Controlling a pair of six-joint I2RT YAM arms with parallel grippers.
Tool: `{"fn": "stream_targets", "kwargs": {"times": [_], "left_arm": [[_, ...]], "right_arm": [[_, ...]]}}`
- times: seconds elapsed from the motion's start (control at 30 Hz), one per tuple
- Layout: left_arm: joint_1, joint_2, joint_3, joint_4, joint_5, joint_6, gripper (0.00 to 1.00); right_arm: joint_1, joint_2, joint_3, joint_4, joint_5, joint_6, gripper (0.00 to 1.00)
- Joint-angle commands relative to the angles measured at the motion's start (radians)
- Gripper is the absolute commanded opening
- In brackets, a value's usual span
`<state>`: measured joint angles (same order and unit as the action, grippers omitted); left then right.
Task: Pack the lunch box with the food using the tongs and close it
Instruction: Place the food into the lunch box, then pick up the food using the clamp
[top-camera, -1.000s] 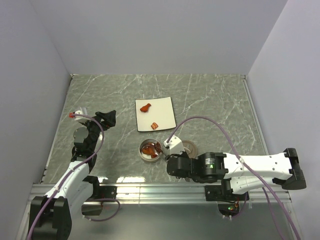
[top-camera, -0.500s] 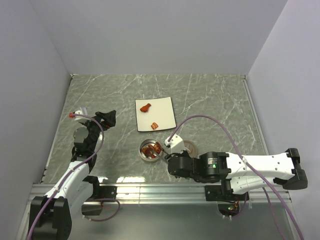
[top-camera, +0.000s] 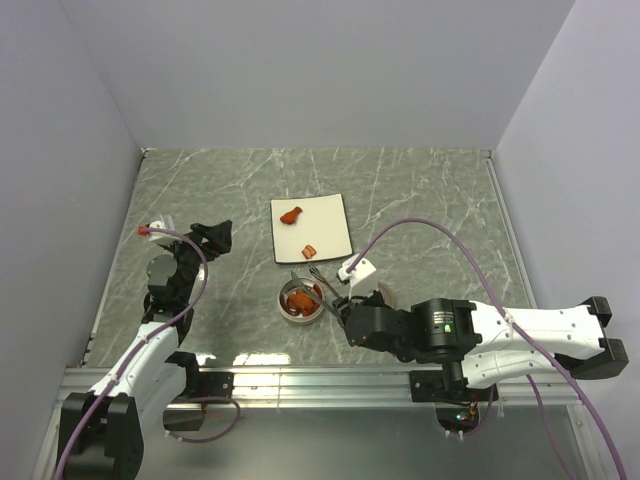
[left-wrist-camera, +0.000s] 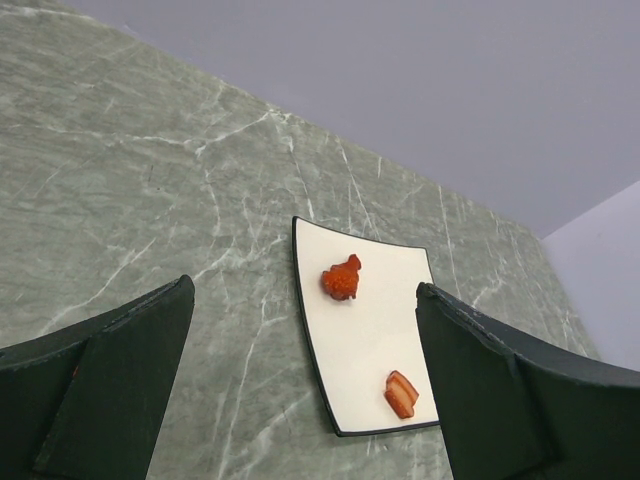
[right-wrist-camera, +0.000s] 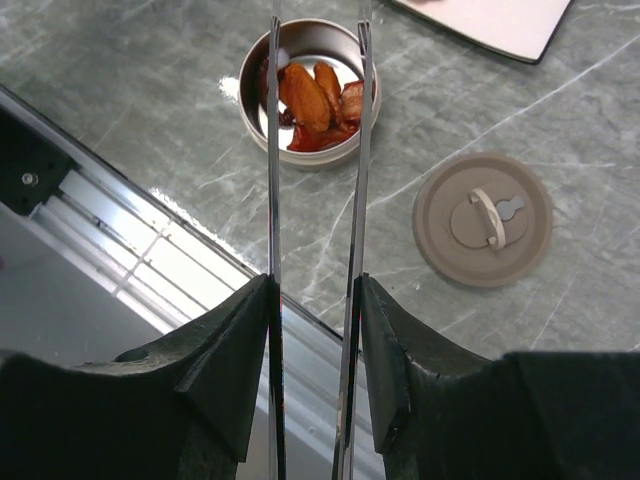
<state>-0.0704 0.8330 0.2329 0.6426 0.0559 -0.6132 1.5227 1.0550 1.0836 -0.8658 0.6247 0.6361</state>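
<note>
Underneath everything lies the grey-green marble table (top-camera: 430, 190). Well ahead of the left gripper (left-wrist-camera: 305, 290), whose fingers stand wide apart on nothing, lies the white square plate (left-wrist-camera: 370, 330). The right gripper (right-wrist-camera: 315, 290) is clamped on the tongs (right-wrist-camera: 272, 180), one slender arm against each finger, and the two arms run forward from it with a gap between them. Ahead of that gripper and off to its right, the flat brown lid (right-wrist-camera: 440, 220) lies on the table, handle up, apart from the tin. Straight ahead, under the far part of the tongs, sits the lunch box (right-wrist-camera: 300, 158), uncovered, with orange and red-brown food (right-wrist-camera: 310, 95) inside. Two more pieces lie on the plate, an orange-red lump (left-wrist-camera: 342, 280) and a striped slice (left-wrist-camera: 401, 393).
</note>
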Motion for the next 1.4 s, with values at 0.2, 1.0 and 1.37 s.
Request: {"fn": "stream_targets", "kwargs": {"times": [0.2,1.0,1.37], "left_arm": [[0.006,-0.011,-0.004,0.031,0.015,-0.005,0.99],[0.006,-0.003,-0.007,0.040,0.018,-0.006,1.00],[0.007,-0.003,-0.007,0.042,0.018,-0.007,0.99]], "right_arm": [[-0.019,0.014,0.075,0.074,0.092,-0.042,0.50],[-0.499,0.433,0.196,0.464,-0.256,-0.231,0.51],[-0.572,0.626,0.329,0.445,-0.244,-0.197,0.52]]}}
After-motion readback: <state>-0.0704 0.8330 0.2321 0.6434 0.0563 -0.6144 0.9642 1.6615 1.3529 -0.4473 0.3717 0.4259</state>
